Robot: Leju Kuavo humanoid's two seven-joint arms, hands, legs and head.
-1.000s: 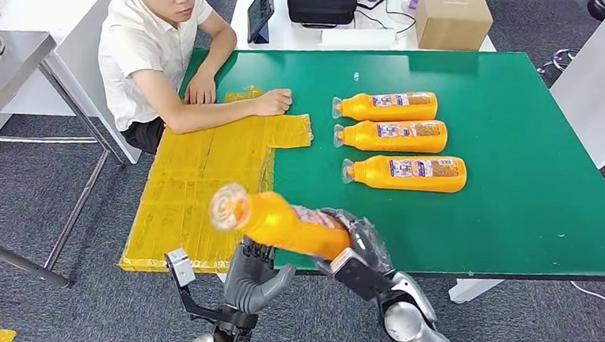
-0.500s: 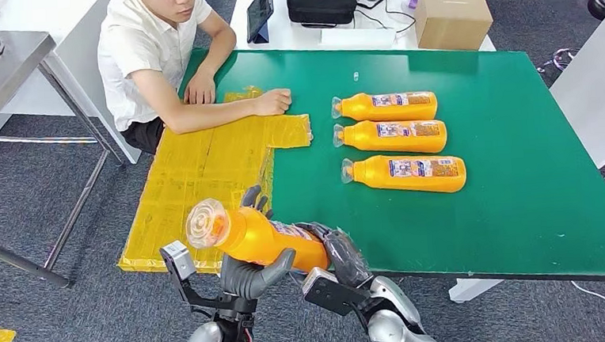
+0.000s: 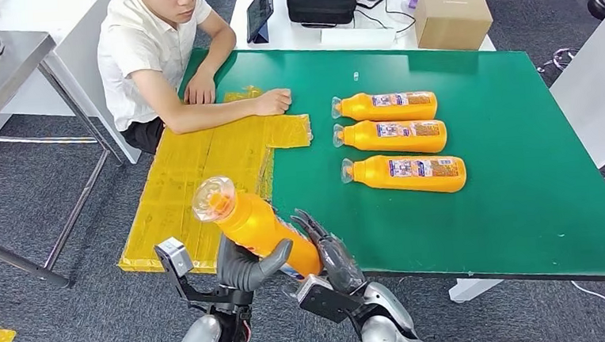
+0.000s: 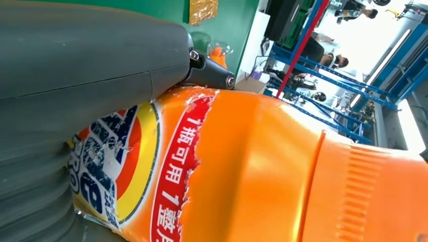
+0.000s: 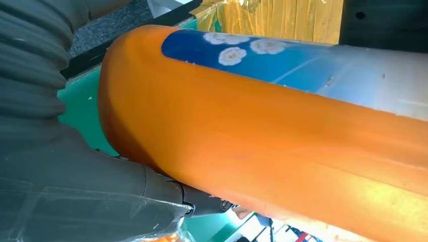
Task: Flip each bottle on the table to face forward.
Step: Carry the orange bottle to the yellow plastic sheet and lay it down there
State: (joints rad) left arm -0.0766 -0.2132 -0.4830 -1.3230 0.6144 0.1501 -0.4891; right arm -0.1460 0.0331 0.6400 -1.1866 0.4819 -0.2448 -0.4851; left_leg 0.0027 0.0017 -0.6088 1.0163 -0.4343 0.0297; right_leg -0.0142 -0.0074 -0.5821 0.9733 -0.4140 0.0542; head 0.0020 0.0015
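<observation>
Held aloft over the near edge of the green bench (image 3: 523, 205), between both hands: a smooth orange plastic bottle (image 3: 259, 225), cap end tilted up and away, left hand (image 3: 246, 270) wrapped under its body, right hand (image 3: 328, 257) with fingers apart against its base, grip there impossible to confirm. Lying flat in a row mid-bench with printed labels up, apparently not yet turned: three matching bottles (image 3: 396, 137). Glossy torn-edged label, ribbed cap, crinkled yellow sheet (image 3: 197, 185) beside a seated person (image 3: 158, 61).

We see open green table (image 3: 523, 205) at three o'clock; three lying bottles (image 3: 392, 138) at one; a person's forearm (image 3: 224, 112) at eleven
</observation>
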